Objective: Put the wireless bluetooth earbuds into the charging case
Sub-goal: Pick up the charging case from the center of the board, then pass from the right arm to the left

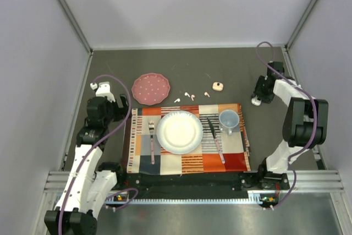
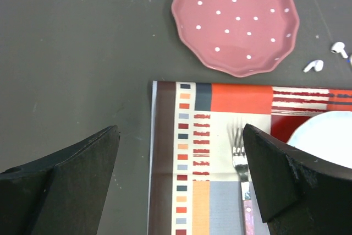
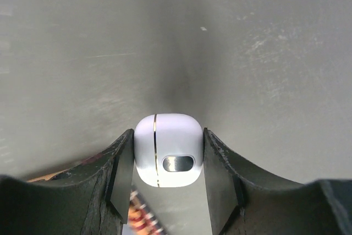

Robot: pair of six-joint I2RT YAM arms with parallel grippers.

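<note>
Grey walls close round a dark worktop [image 1: 220, 64]. Near its left edge the left tool [image 2: 180, 130] hangs with its jaws wide apart, over bare worktop and the left border of a striped placemat [image 1: 187, 160]. Beyond it, toward the far edge, lies a pink plate [image 1: 150, 88] with white dots, just past the placemat's far left corner. This plate sits between the left tool and the earbuds.

On the placemat, left to right, are a fork [image 1: 152, 138], a white plate [image 1: 180, 131], a knife [image 1: 215, 136] and a cup [image 1: 229, 119].

Four earbuds [image 1: 192, 96] lie loose on the bare worktop in a ragged row just past the placemat's far edge, between the pink plate and a small pink case [image 1: 218, 86]. The rightmost earbud lies near that case. The left two are white; the other two are too small for their colours to be told.

Near the right edge the right tool [image 3: 167, 136] is clamped on a white case [image 3: 168, 149], with a pad against each side. A thin seam runs up the case's left part, and a metal oval shows on the face toward the wrist camera. The white case is well apart from the earbuds, with the pink case between them. Whether the white case rests on the worktop cannot be told.
</note>
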